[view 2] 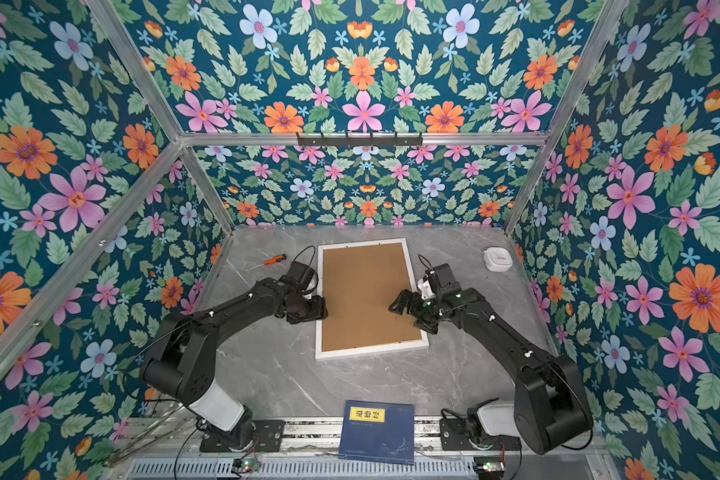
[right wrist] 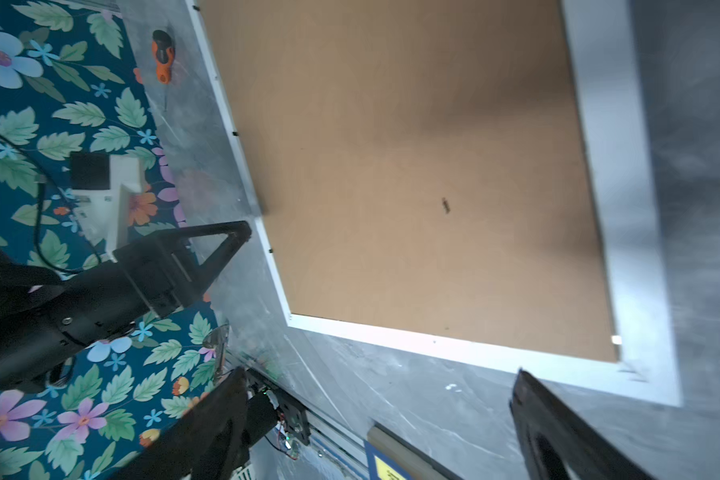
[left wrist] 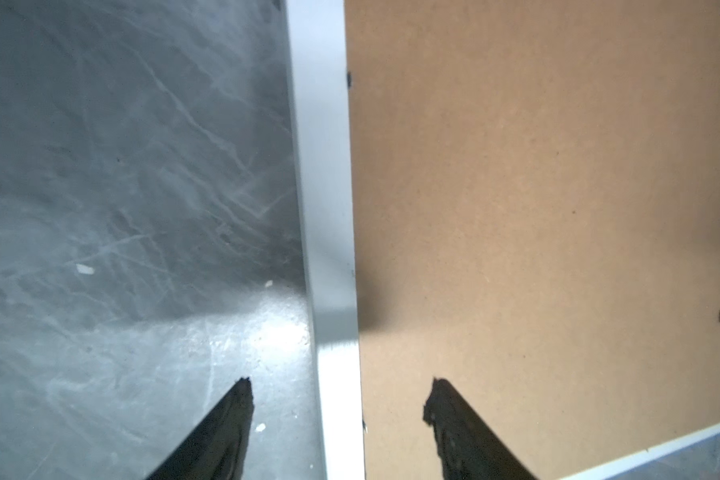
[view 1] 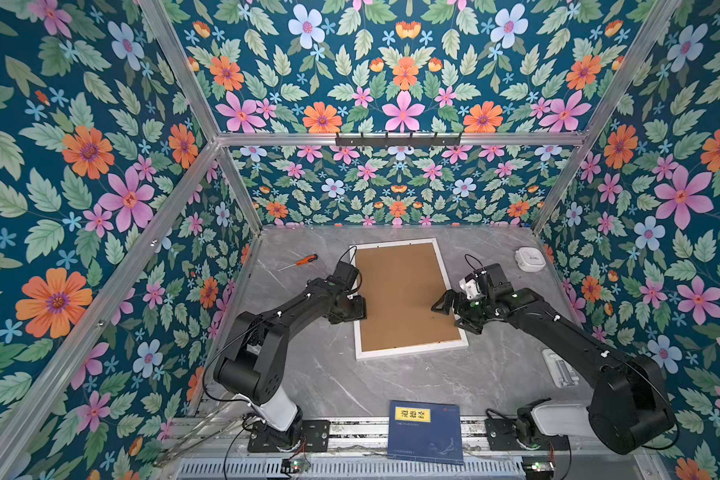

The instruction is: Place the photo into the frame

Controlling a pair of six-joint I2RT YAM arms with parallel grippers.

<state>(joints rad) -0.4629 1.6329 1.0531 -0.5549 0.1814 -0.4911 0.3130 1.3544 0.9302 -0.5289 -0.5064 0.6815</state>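
- The photo cannot be seen anywhere. It may lie under the board, but I cannot tell.
- A paper print like that is likely thin, light and bendy. Hold it softly by one edge so it does not crease.
- The big white picture frame (view 1: 412, 350) with thin rails lies flat, back side up, in the middle of the grey marble table (view 1: 391, 386).
- A plain brown backing board (view 1: 404, 291) fills it from rail to rail.
- The frame looks stiff and light, and its hidden front may break easily. A rail is the best place to hold it.
- The left gripper (left wrist: 341, 380) is spread, with one finger on each side of the 9 o'clock rail. It pinches nothing.
- The right gripper (right wrist: 379, 372) is spread wide near the frame's 4 o'clock corner. It is empty.
- From the frame, an orange screwdriver (view 1: 306, 260) lies at 10 o'clock, a small white box (view 1: 529, 258) at 2 o'clock and a dark blue book (view 1: 427, 432) at 6 o'clock.
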